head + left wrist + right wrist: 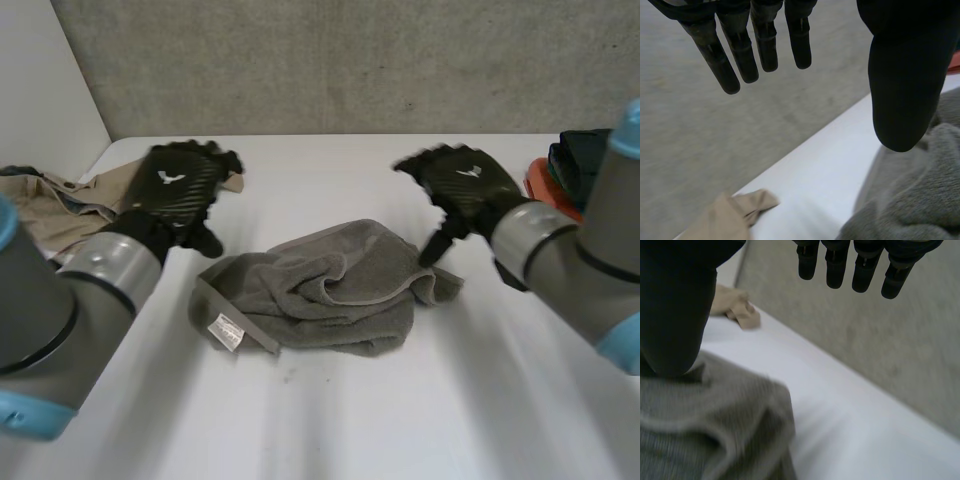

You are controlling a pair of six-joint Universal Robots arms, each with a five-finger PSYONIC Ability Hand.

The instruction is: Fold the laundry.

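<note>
Lying crumpled on the table (420, 420), the grey towel (330, 285) sits between left hand (175, 190) and right hand (465, 185). Fingers of both are straight, gripping nothing.

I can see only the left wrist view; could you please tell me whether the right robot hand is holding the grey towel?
Observer: No. The right robot hand is open, fingers straight, with its thumb pointing down by the right edge of the grey towel.
Operator: Thank you. How does the towel lie overall?
Observer: It is crumpled in a heap mid-table, with a white label at its near left corner.
Operator: Is there anything at the table's right side?
Observer: Yes, a pile of dark and orange cloths sits at the right edge of the white table.
</note>
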